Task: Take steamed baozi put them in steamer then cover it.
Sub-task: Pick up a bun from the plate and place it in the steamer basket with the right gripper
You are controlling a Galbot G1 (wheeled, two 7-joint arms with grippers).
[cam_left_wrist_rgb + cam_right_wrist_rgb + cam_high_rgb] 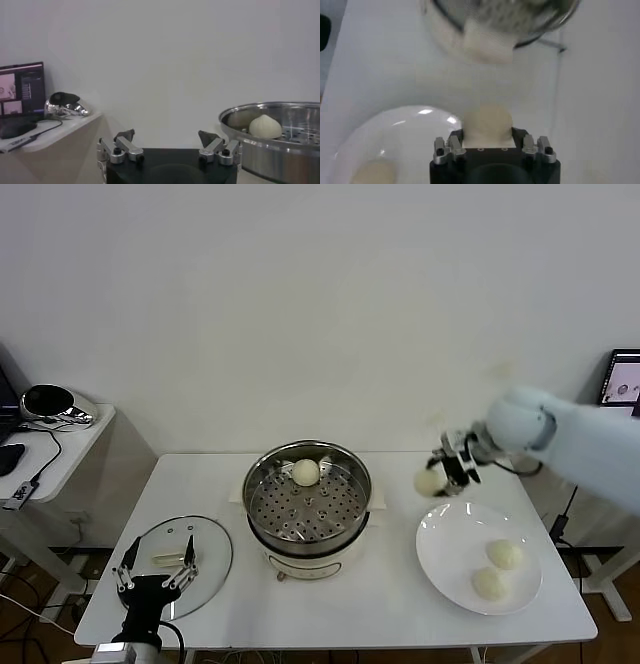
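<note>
One baozi (305, 472) is already in the steamer (307, 502); two wait on the plate (478, 556). A fourth bun (429, 482) is pinched in the right gripper (440, 476) jaws, carried between plate and steamer. Next: placement over the basket, then release. Left gripper (155, 565) is parked over the cover (180, 562), jaws spread.

You see the steamer (307, 502) in shiny polished metal, with a perforated floor, on a smooth white plastic-looking base. The baozi (306, 472) inside it looks smooth, matt and cream-white, like dough. The cover (183, 564) is clear glass with a metal rim (the handle looks like cream plastic). The plate (455, 557) is glossy white and catches the light. The worktop (390, 594) is smooth, matt white.
</note>
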